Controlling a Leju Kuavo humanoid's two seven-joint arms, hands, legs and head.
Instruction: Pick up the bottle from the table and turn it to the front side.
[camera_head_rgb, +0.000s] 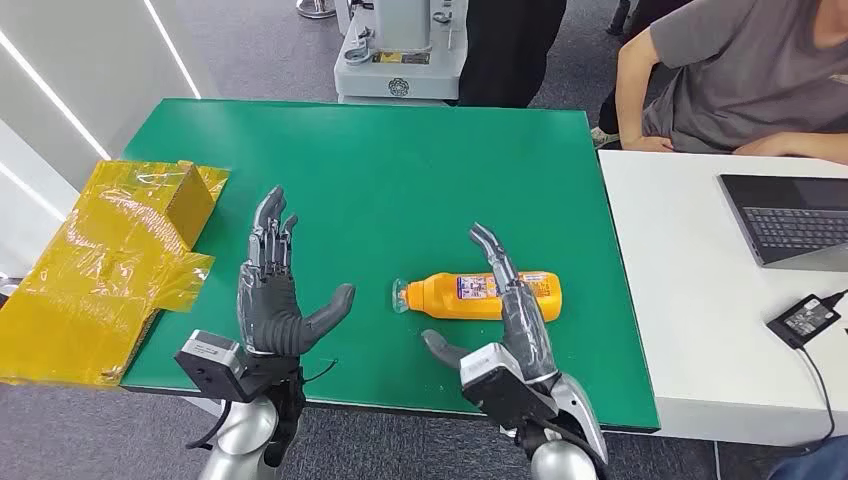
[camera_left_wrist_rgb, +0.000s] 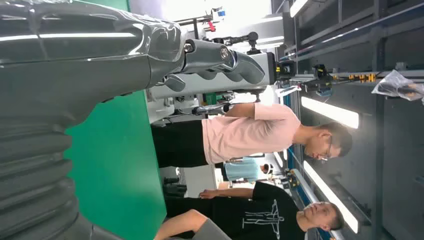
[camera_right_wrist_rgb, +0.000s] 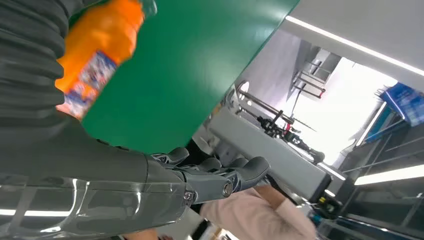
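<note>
Because the right robot hand (camera_head_rgb: 515, 305) is the one beside the target, the coming grasp depends on how that hand stands to the bottle. It hovers with its dark fingers (camera_head_rgb: 492, 252) stretched straight and its thick grey thumb (camera_head_rgb: 438, 348) spread out to the side, released and holding nothing. The fingers reach across the middle of the orange plastic bottle with a blue and white label (camera_head_rgb: 478, 296), seemingly above it rather than touching; the head view does not settle the gap. In the right wrist view the bottle (camera_right_wrist_rgb: 95, 55) sits on the palm side of that hand (camera_right_wrist_rgb: 215, 177), apart from its fingertips.

That bottle lies on its side on the green-topped counter (camera_head_rgb: 400, 170), in the near half. Its long axis runs crosswise to the hand's fingers, with the clear neck end (camera_head_rgb: 402, 296) pointing toward the left robot hand (camera_head_rgb: 275, 300) and the flat base pointing away from it.

Well apart from the bottle's neck, the left robot hand is also released, tilted upward, fingers straight and thumb spread. By my judgement the right robot hand is nearer and must drop and curl round the bottle's girth.
</note>
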